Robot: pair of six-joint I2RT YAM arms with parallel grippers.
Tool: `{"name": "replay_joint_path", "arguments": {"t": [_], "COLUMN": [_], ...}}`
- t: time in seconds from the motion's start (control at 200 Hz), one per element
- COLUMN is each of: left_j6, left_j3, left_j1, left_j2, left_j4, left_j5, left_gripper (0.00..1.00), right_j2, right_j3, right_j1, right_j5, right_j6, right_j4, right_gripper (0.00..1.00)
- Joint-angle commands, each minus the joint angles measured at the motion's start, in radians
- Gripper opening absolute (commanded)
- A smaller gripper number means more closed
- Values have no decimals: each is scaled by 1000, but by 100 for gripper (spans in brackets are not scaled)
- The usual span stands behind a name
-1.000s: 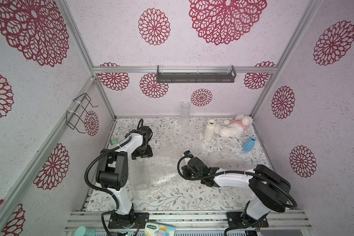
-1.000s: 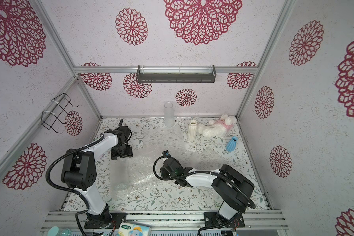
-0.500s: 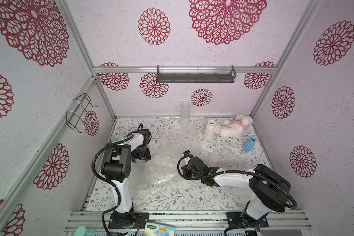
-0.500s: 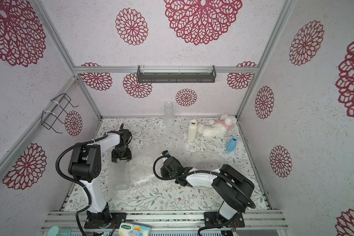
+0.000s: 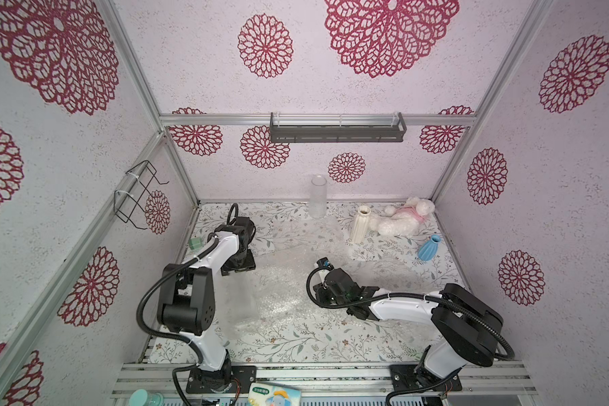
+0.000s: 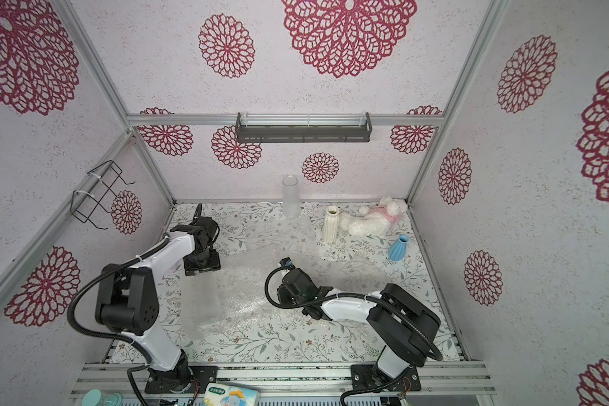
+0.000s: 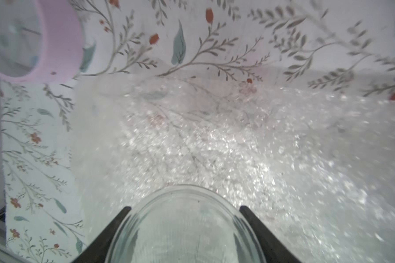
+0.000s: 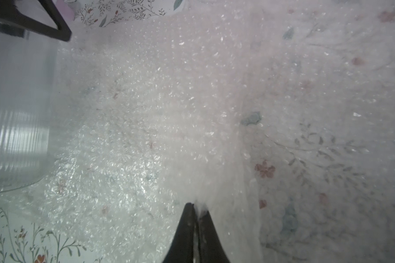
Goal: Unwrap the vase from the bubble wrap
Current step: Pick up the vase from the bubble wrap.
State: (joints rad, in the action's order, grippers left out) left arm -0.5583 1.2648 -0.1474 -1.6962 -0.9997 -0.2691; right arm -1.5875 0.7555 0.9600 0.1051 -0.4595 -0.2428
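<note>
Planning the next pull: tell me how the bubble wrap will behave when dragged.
The bubble wrap looks floppy: it creases up into the shut jaws of the right gripper. Thin and see-through, it is probably light and should follow easily.

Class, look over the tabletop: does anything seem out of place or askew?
The plush toy lies toppled on its side beside the upright white vase, and the bubble wrap sprawls crumpled across the middle of the table.

We saw a white surface [image 5: 331, 348] printed with grey-green leaves and small red flowers, clear glinting bubble wrap [image 5: 282, 291], a colourless glass vase [image 7: 185, 227], and, right of centre in a top view, a blue ribbed vase [image 5: 429, 249], a cream ribbed vase [image 5: 360, 225] and a white-and-pink plush toy [image 5: 405, 219].
</note>
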Motion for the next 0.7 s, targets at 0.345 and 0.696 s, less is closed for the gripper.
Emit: {"name": "replay_joint_path", "arguments": {"t": [0.345,0.696], "left_j6": [-154,-167], "left_j3": [-205,-226], "left_j1": [-107,-185], "left_j2": [516,696], "left_j4": [82,39], "left_j5": [-85,-134], "left_gripper": [63,62], "right_j2": [114,134], "right_j3": [-52,-81], "right_j1": [-7,-7], "right_j5": [71,91], "right_j6": [31,54], "right_j4": [-4,-22], "right_gripper": [10,11]}}
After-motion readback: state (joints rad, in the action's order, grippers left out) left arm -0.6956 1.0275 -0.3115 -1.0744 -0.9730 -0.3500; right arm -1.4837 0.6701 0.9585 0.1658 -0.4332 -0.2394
